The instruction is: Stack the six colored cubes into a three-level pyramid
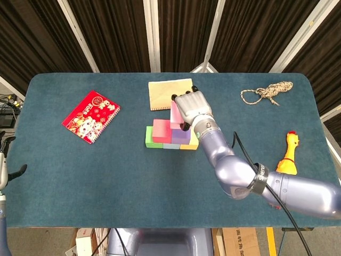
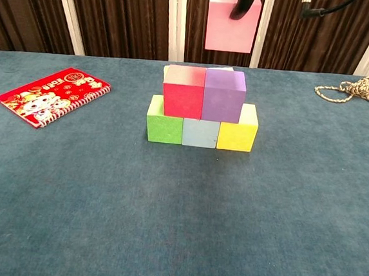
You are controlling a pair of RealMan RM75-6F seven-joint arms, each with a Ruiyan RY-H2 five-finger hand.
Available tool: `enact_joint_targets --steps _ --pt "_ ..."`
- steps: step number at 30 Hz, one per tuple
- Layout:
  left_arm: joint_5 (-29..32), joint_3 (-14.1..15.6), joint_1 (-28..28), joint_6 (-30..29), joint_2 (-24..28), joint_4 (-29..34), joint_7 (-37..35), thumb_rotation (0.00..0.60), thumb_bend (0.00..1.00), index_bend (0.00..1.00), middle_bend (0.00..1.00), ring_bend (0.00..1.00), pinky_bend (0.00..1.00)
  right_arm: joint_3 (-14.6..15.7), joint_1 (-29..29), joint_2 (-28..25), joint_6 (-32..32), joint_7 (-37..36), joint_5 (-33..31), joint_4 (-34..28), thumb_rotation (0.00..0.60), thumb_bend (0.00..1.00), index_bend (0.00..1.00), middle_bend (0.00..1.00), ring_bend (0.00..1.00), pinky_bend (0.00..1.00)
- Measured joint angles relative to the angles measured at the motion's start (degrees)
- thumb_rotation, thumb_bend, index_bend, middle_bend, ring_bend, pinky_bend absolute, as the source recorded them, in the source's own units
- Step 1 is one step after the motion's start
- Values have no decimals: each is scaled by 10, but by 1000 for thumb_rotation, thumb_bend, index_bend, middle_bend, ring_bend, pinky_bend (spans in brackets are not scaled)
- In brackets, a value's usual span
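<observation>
Above the two-level stack, the pink cube [image 2: 231, 26] hangs in the air, clear of the cubes beneath it, held by the right hand [image 1: 190, 108] with fingers [image 2: 241, 2] closed over its front face. Below it, the red cube [image 2: 183, 91] and purple cube [image 2: 224, 94] sit side by side, touching, on a bottom row of green cube [image 2: 165, 123], light blue cube [image 2: 200, 132] and yellow cube [image 2: 237, 132]. Just behind the stack lies a tan notepad [image 1: 170, 94]. A red booklet [image 1: 90, 116] lies well to the left on the bench [image 1: 133, 181]; a coiled rope [image 1: 266, 92] and a yellow rubber chicken [image 1: 287, 159] lie to the right. At the bench's left edge, the left hand [image 1: 6, 169] holds nothing, fingers apart.
</observation>
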State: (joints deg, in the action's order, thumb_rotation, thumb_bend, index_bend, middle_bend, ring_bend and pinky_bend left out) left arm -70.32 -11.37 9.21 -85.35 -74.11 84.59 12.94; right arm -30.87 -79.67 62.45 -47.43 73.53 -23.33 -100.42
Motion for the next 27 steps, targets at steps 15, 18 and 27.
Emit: enact_joint_targets --steps 15,18,27 --pt "-5 2 3 2 -9 -7 4 600 222 220 70 0 43 68 -2 -23 77 -98 57 14 600 337 190 404 184 0" --pt "-5 2 3 2 -10 -7 5 600 225 220 70 0 43 82 -7 -21 84 -115 78 19 600 337 190 404 184 0" --pt "-8 2 2 -3 -13 -7 9 600 225 220 70 0 44 126 -40 -1 91 -164 112 24 600 336 190 405 184 0"
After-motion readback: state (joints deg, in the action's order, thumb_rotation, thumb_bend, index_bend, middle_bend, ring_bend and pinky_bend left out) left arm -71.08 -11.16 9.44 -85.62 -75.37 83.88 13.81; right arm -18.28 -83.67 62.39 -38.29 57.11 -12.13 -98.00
